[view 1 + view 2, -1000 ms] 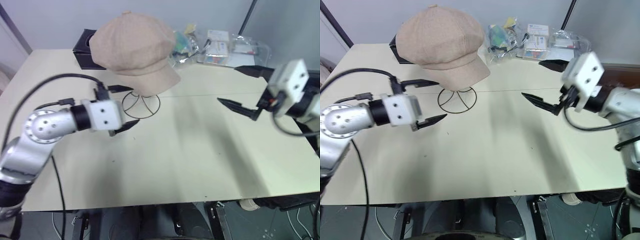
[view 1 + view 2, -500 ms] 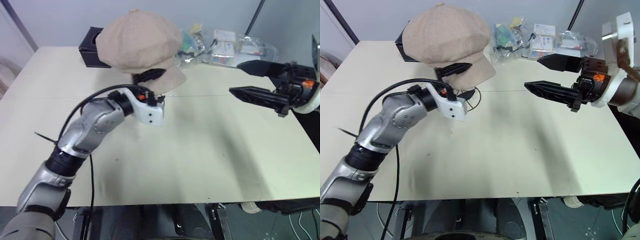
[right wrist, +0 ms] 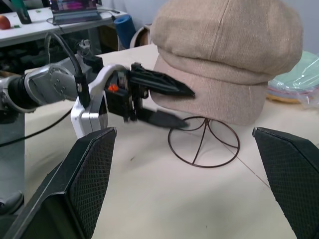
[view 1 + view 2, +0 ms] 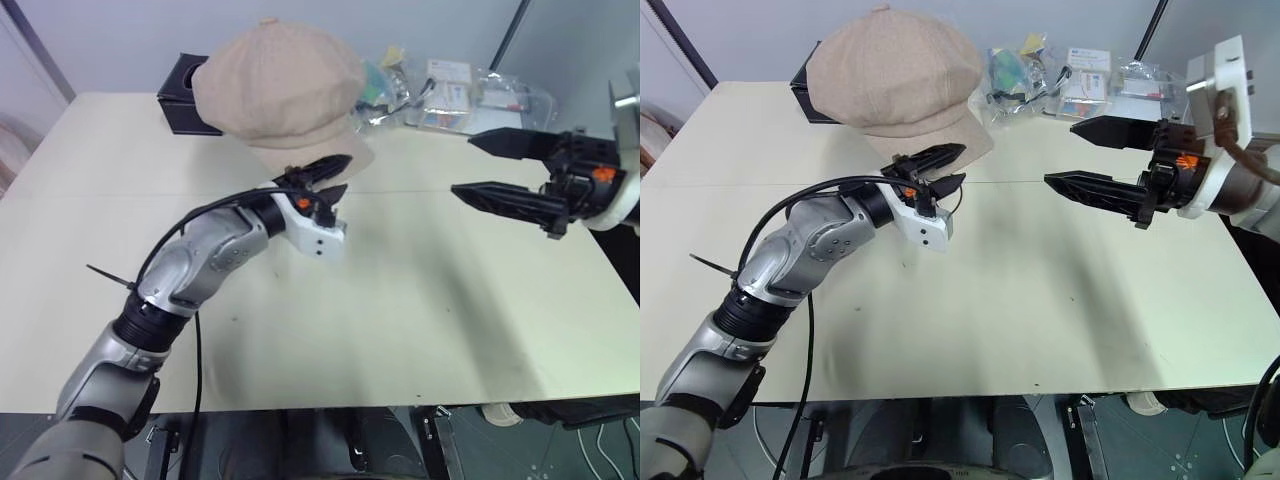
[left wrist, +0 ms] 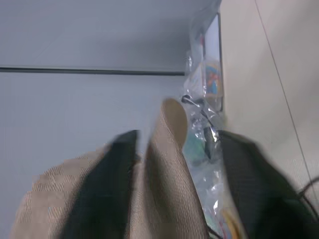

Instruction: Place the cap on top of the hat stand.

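One cap (image 4: 895, 78) sits on the hat stand (image 3: 203, 142) near the table's (image 4: 1040, 320) far edge. The left gripper (image 4: 945, 168) is closing on its brim. The right gripper (image 4: 1080, 155) is spread wide, apart.

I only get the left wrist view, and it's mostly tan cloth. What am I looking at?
Observer: That's the cap. It sits on top of the hat stand, whose round wire base rests on the table.
Operator: Where is the other hand?
Observer: The right hand hangs above the table well to the right of the cap, open and touching nothing.
Operator: Anything behind the cap?
Observer: A black box stands at the table's far edge, just behind the cap on its left side.
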Controlling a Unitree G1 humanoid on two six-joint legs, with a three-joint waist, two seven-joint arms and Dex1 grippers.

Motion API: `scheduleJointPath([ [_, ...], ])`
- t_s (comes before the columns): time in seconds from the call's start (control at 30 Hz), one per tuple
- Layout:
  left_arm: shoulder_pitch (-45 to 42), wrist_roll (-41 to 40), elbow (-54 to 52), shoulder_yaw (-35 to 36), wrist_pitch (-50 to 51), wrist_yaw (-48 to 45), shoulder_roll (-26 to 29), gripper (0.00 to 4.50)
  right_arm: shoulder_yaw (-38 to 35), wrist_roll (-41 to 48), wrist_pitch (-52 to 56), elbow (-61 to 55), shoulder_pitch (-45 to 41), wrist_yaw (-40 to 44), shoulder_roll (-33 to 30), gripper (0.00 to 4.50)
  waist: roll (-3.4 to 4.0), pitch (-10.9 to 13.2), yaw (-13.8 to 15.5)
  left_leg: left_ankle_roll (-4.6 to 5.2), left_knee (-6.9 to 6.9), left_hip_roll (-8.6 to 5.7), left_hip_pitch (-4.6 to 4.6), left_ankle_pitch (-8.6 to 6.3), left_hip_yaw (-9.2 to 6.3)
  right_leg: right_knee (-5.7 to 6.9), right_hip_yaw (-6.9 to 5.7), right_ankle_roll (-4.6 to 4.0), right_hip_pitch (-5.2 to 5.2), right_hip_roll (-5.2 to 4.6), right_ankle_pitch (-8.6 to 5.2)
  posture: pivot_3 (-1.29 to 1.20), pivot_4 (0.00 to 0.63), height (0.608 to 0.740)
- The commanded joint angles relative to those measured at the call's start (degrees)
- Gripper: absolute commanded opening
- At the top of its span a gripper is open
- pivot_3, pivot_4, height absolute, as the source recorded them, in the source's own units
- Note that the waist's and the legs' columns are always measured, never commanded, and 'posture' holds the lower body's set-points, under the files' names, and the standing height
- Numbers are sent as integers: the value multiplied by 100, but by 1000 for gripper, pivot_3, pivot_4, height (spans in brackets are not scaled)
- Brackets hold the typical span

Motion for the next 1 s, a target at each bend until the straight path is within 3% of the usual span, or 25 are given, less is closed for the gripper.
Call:
scheduleJointPath([
  [0.03,79,-60,-196,301,6,5,100,479,-84,-114,-174,-9,-58,56,-6,4500,0,0,1,0,0,0,0,0,0,0,0,0,0,0,0,0,150,740],
  [0.07,112,-63,-220,338,16,-8,118,52,-62,-154,-198,5,-58,64,13,4500,0,0,1,1,2,0,0,0,0,0,0,0,1,0,0,0,150,740],
  [0.27,349,-364,-349,823,-265,350,247,52,89,-362,-331,81,-84,153,111,4500,3,-2,-15,2,8,3,2,-1,1,1,0,1,4,0,1,0,150,740],
  [0.57,187,-1825,224,1632,-2111,969,535,52,428,-795,-617,222,-130,370,248,4500,3,-1,1,3,12,9,1,-2,2,3,-1,4,3,-7,2,0,150,740],
  [0.87,-459,-3511,1953,1741,-3770,160,1084,52,618,-1028,-733,459,-321,529,345,4500,5,-1,-15,3,13,1,1,-2,4,3,-3,5,3,-4,3,0,150,740],
  [1.0,-377,-4133,2609,1590,-4904,-414,1627,52,662,-1110,-727,504,-378,600,324,4500,8,1,-42,3,12,3,1,-2,7,4,-2,5,0,-2,3,0,150,740],
])
